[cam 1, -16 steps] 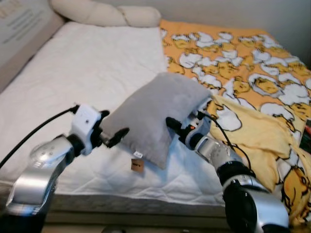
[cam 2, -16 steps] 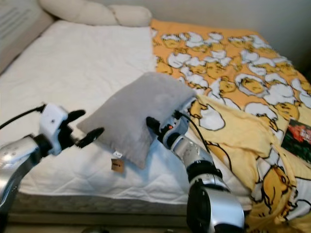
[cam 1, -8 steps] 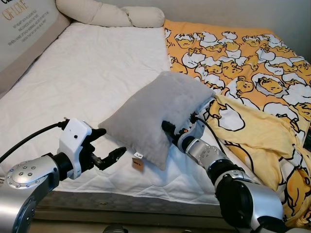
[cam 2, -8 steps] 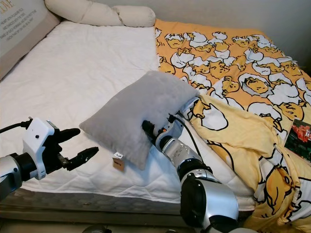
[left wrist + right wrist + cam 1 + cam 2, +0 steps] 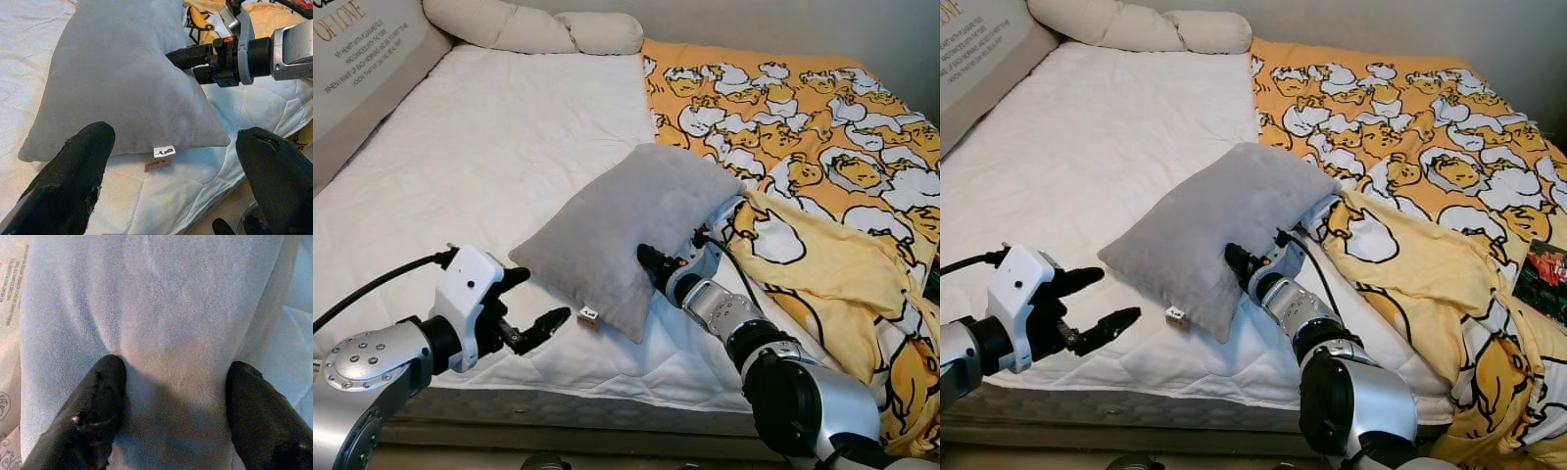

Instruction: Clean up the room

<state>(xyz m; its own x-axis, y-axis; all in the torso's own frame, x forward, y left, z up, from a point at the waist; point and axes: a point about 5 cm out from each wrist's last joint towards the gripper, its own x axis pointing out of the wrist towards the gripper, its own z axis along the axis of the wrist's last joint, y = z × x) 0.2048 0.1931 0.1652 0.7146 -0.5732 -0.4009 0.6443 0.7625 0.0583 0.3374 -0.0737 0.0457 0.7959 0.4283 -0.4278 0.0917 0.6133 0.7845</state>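
A grey pillow lies slanted on the white mattress, its small tag resting on the sheet. My right gripper is at the pillow's near right edge, shut on the soft fabric. In the right wrist view the pillow bulges between the two black fingers. My left gripper hovers open just off the pillow's near left corner, touching nothing. The left wrist view looks across that gripper at the pillow and the right gripper.
A yellow duck-print blanket covers the bed's right half and bunches up beside the pillow. Cream bolsters lie at the head, and a lettered cushion lines the left side. A book lies at the far right. The mattress's front edge is close.
The pillow has hardly moved on the mattress. My left gripper has drawn back from its corner towards me. The right gripper stays on the pillow.
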